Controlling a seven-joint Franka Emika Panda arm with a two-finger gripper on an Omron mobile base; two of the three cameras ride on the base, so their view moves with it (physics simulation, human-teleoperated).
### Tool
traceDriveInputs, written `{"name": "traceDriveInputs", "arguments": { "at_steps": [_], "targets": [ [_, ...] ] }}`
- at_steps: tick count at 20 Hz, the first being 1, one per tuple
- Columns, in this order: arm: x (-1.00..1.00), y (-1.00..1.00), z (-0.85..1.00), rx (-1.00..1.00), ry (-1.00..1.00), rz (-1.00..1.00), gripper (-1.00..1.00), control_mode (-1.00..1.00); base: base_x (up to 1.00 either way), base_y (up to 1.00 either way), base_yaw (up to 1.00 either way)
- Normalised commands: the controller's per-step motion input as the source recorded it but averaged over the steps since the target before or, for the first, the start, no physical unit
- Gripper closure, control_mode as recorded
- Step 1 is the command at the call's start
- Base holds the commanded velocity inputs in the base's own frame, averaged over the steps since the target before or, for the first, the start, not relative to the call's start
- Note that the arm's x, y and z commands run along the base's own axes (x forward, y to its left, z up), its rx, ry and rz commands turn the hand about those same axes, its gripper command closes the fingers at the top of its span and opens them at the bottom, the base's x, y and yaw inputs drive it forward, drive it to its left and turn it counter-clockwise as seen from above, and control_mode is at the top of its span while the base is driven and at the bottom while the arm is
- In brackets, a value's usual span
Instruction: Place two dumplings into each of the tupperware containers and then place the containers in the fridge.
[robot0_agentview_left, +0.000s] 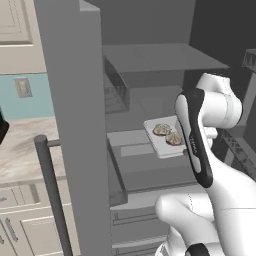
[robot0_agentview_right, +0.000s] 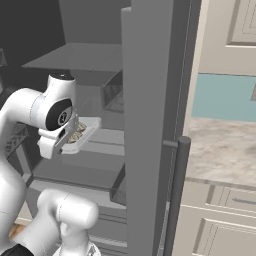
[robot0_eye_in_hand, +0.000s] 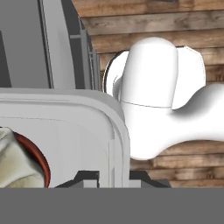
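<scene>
Carrying the tupperware container (robot0_agentview_left: 162, 137) into the open fridge (robot0_agentview_left: 150, 60), gripper (robot0_eye_in_hand: 114, 177) pinched on the tray's rim.
Near to far: jaws clamp the rim's near edge; tray extends away from the hand, two dumplings (robot0_agentview_left: 168, 134) inside; fridge shelf (robot0_agentview_left: 145, 172) lies below and beyond. The tray looks to be above the shelf, not yet resting on it; next move is likely forward and down.

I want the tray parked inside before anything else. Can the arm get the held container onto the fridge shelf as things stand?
Probably yes. The gripper is shut on the container's rim, the dumplings inside, already past the open door. The shelf below looks bare.
</scene>
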Motion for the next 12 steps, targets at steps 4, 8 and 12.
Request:
{"name": "traceDriveInputs", "arguments": {
  "at_steps": [4, 8, 12],
  "targets": [
    [0.0, 0.0, 0.0, 0.0, 0.0, 0.0, 1.0, 1.0, 0.93, 0.0, 0.0],
    [0.08, 0.0, 0.0, 0.0, -0.02, 0.0, 1.0, -1.0, 0.25, 0.0, 0.0],
    [0.17, 0.0, 0.0, 0.0, -0.3, 0.0, 1.0, -1.0, 0.0, 0.0, 0.0]
  ]
}}
